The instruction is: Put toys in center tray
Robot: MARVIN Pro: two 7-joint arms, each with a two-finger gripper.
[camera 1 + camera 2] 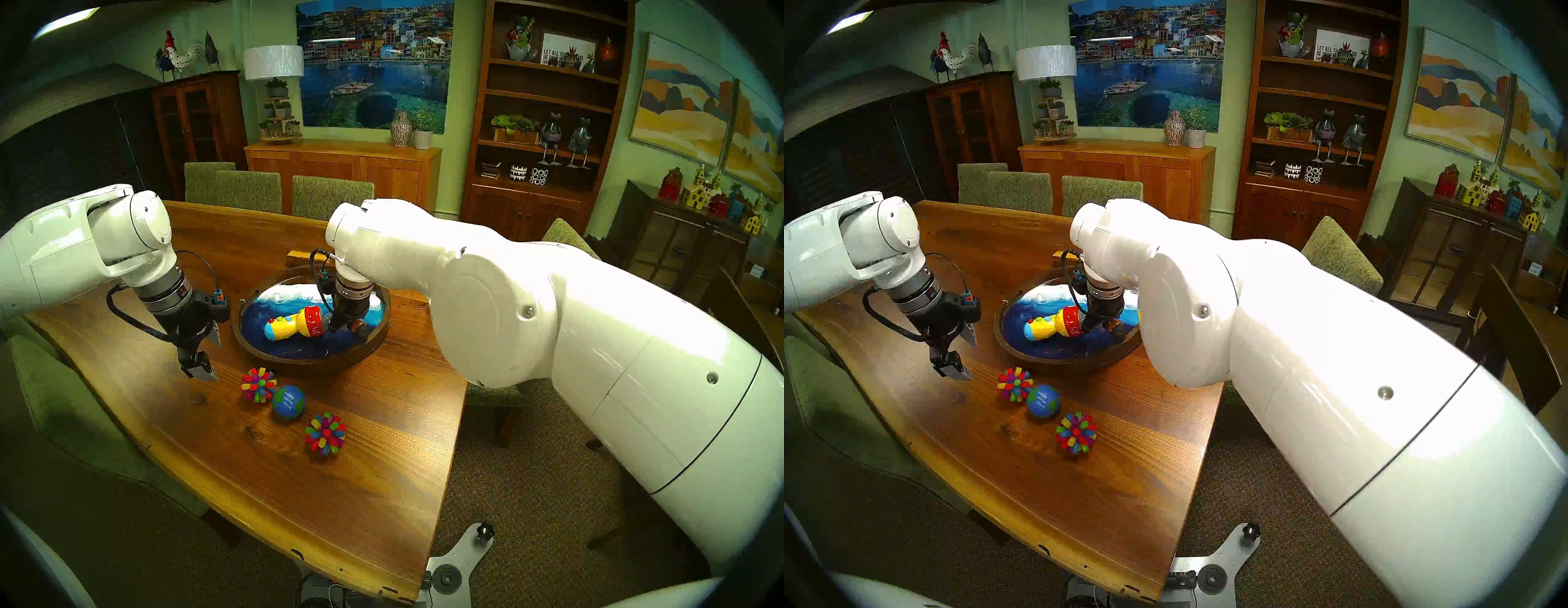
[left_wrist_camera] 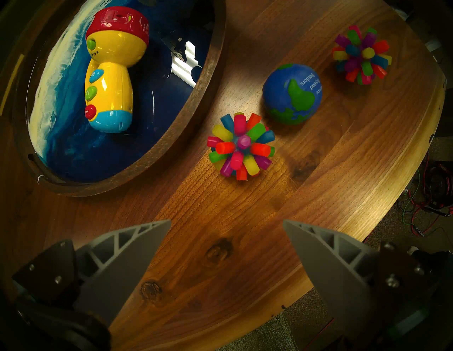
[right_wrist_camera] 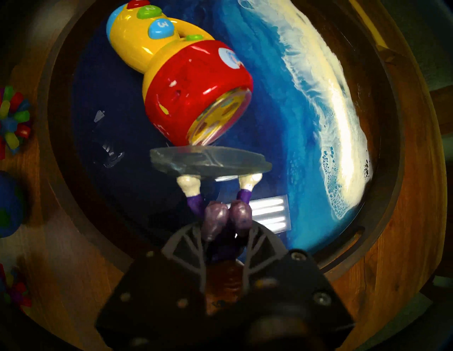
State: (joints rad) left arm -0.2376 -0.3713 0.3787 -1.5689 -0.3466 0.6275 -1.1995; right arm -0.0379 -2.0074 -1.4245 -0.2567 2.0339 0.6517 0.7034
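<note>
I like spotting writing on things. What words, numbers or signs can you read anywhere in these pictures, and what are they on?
"Beyond Borders", white, on the globe ball; a further word beside it is cut off.
"2" on the green button and "3" on the blue button of the toy flashlight; the red button's mark is unreadable.
"LET ALL TH... DO", on the framed sign on the bookshelf; its remaining lines are blocked or too small.
Round sticker on the flashlight's red head: blurred.

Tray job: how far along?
Done: toy flashlight lies in the tray. In hand: right gripper shut on the doll figure, feet-first over the tray. Left: two spiky balls and globe ball on the table; left gripper open, empty.
</note>
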